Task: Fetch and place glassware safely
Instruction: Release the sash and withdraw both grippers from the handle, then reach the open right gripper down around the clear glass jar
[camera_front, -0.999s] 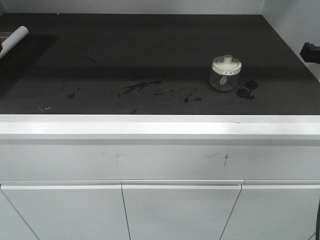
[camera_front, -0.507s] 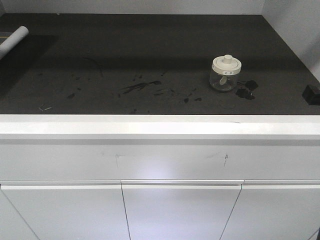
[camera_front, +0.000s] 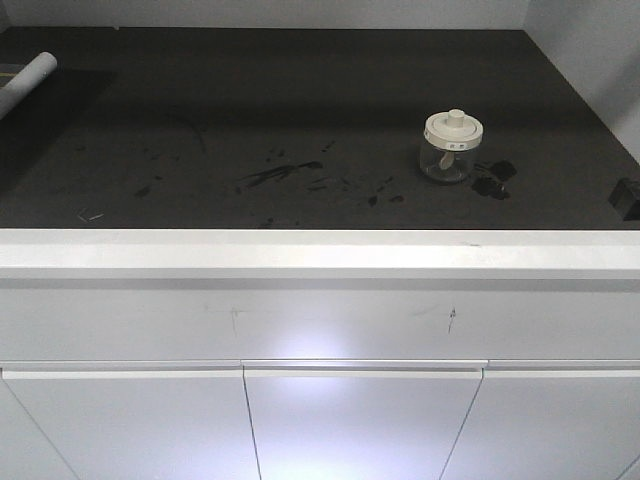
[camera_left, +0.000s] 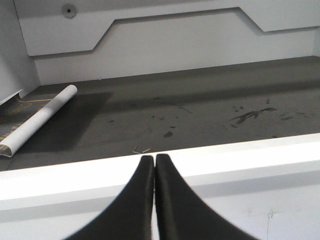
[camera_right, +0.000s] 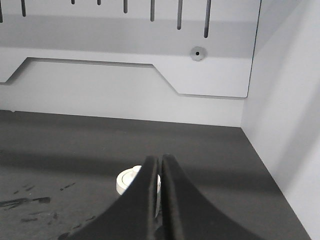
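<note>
Dark scuffed worktop (camera_front: 300, 100) runs back to a white panelled wall (camera_right: 125, 95). On its right half the small squat clear glass jar with a cream-white knobbed lid (camera_front: 452, 147) stands upright, untouched. The right pincer (camera_right: 160, 159) points toward it with fingers pressed together and empty. The left pincer (camera_left: 153, 159), likewise together, hangs at the front edge. This looks like the approach step. Next, the right fingers must part enough to straddle the jar's body below the lid.
</note>
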